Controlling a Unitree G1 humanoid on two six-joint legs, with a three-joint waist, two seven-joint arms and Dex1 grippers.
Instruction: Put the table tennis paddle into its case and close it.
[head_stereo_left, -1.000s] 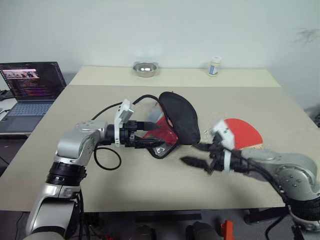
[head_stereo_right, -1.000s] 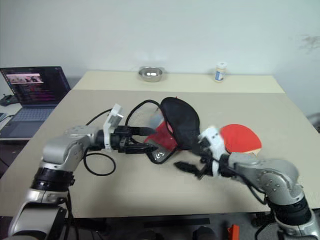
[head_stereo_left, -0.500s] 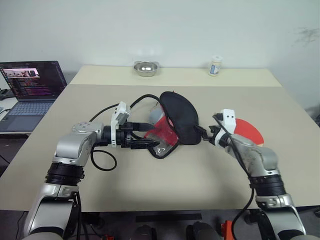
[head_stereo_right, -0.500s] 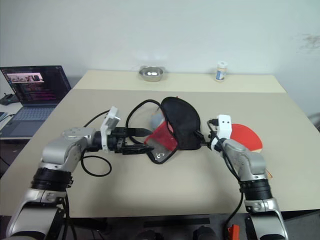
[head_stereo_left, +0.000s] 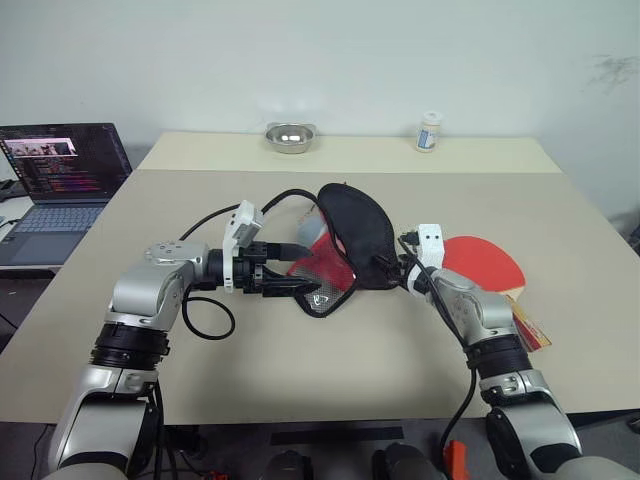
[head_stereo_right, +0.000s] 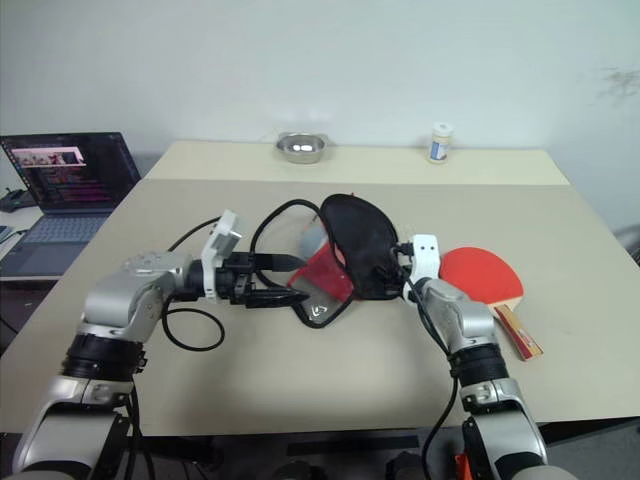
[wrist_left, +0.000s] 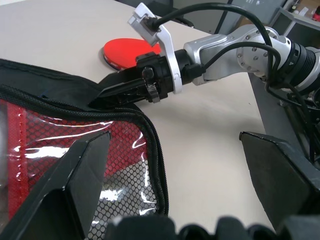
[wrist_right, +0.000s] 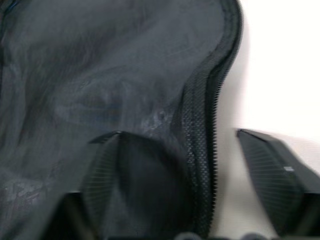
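Grippers meet the case (head_stereo_left: 352, 240) from both sides at mid-table. The left gripper (head_stereo_left: 305, 288) has its fingers spread wide, the red mesh side of the case between them; in the left wrist view one finger (wrist_left: 75, 175) lies against that mesh panel, and whether anything is pinched I cannot tell. The right gripper (head_stereo_left: 392, 266) straddles the zip edge of the black flap, its fingers (wrist_right: 125, 170) apart, one over the fabric and one over bare table, not clamped. The case stands unzipped, black flap raised. Just beyond the right gripper, the table tennis paddle (head_stereo_left: 485, 264) lies flat on the table (head_stereo_left: 300, 370), outside the case, red face up. Farther back sit a metal bowl (head_stereo_left: 290, 136) and a small white bottle (head_stereo_left: 429, 131); a laptop (head_stereo_left: 60, 175) stands off the table's left.
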